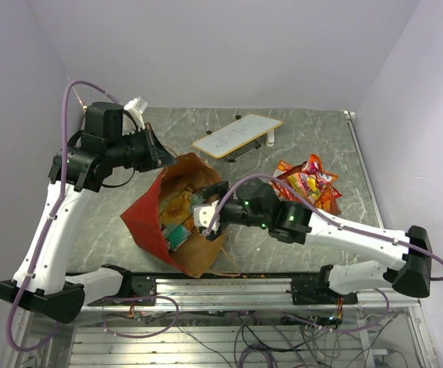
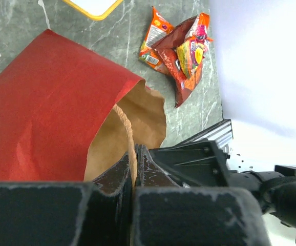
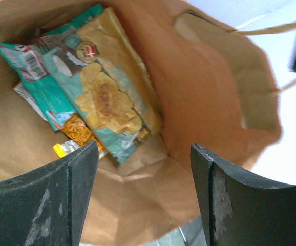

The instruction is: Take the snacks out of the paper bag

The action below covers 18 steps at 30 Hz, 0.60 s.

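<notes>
Snacks (image 3: 94,97) in paper bag (image 3: 199,92), seemingly beyond right hand (image 3: 144,151)

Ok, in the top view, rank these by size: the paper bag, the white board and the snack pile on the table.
1. paper bag, clearly largest.
2 and 3. white board and snack pile look about alike, the board longer and the pile wider, so no ranking.

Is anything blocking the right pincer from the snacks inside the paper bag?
Nothing visible. The right pincer is open at the paper bag mouth, with the snacks lying uncovered straight ahead.
</notes>
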### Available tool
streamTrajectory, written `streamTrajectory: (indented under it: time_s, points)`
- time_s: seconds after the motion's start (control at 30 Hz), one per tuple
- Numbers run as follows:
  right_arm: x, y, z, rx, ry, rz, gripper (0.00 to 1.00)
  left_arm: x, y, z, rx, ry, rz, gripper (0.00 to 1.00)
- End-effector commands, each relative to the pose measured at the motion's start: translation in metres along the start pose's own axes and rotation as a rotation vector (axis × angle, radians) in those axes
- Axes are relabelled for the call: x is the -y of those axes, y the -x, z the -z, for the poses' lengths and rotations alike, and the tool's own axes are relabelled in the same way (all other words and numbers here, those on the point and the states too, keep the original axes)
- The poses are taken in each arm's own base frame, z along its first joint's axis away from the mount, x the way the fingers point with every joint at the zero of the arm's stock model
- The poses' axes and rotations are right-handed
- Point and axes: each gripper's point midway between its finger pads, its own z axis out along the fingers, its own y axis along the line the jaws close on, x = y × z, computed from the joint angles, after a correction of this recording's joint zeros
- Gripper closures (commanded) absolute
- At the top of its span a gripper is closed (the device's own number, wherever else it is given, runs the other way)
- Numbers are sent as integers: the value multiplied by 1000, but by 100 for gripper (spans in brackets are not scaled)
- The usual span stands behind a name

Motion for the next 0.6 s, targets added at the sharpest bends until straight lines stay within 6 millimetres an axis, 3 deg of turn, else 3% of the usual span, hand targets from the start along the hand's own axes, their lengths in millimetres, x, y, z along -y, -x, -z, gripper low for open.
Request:
streamTrajectory:
  time_s: [0.0,0.1,0.2,0.57]
  points:
    - [-24,6,-17,67,91,-9,29,24,17,16,91,-91,-74,93]
    - [-51,-8,-28,102,119,10,28,24,14,17,118,-112,-64,93]
    - [-68,-21,-51,58,189,52,30,26,13,17,120,-123,-43,93]
    - [-88,-41,-121,101,164,97,26,23,11,18,102,-105,-46,93]
